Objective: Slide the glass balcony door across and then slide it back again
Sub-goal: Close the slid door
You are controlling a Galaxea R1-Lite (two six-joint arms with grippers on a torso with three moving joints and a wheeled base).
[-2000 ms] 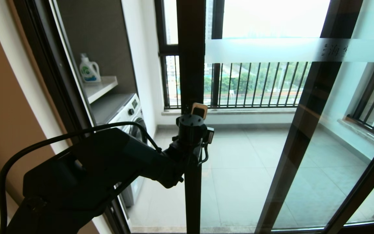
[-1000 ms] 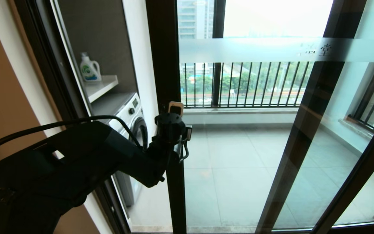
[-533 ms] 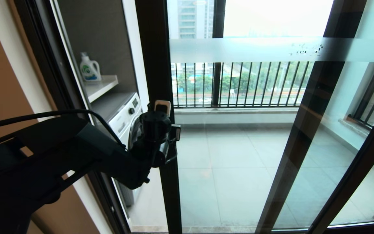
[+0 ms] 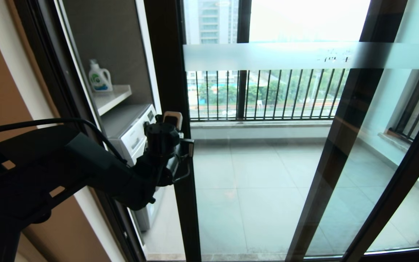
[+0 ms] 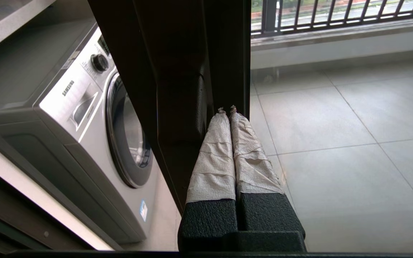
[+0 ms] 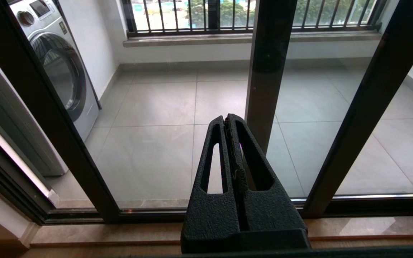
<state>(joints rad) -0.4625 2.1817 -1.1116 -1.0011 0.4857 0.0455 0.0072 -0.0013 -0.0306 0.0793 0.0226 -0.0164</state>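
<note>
The glass balcony door (image 4: 267, 145) is being pushed leftward by the left gripper (image 5: 228, 109), whose taped fingers (image 5: 213, 150) are pressed together, clenched on nothing, against the door's dark frame stile (image 4: 166, 72) beside the handle. The stile is standing near the washing machine (image 5: 84, 118), just short of the left jamb. This is judged the return slide; a short final push is being called for. The right gripper (image 6: 227, 118) is being held clenched and idle, low before the glass.
</note>
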